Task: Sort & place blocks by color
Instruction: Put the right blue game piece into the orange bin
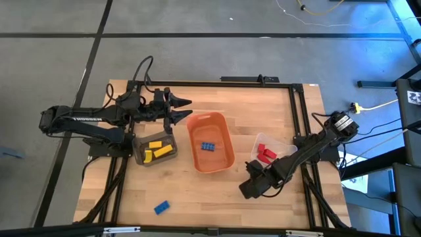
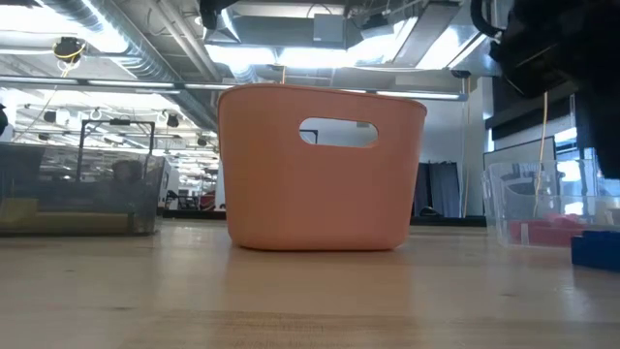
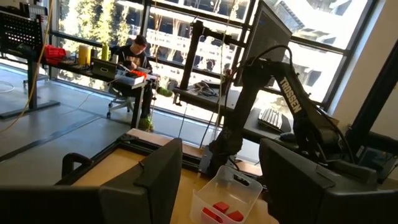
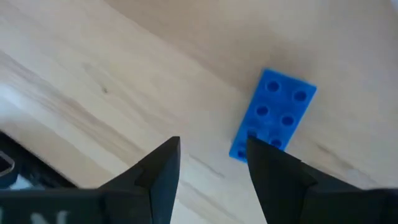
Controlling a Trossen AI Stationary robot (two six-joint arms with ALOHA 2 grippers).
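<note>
Two blue blocks lie flat on the bare table, one near its near edge and one under my right gripper, studs up (image 4: 273, 115). Another blue block sits in the orange tub (image 1: 227, 131). Yellow blocks (image 1: 158, 150) fill the dark bin (image 1: 137, 146), and red blocks (image 1: 266, 155) lie in the clear bin (image 1: 284, 146). My right gripper (image 1: 248, 187) hangs open over the table in front of the clear bin, its fingers (image 4: 214, 149) pointing down toward a loose blue block. My left gripper (image 1: 181, 108) is open, held level above the dark bin's far side (image 3: 221, 162).
The orange tub (image 2: 320, 170) stands mid-table between the two bins. Bare wood stretches along the near edge around a loose blue block (image 2: 596, 247). A black frame rail (image 1: 299, 112) borders the table. A person sits at a desk in the room beyond (image 3: 134, 56).
</note>
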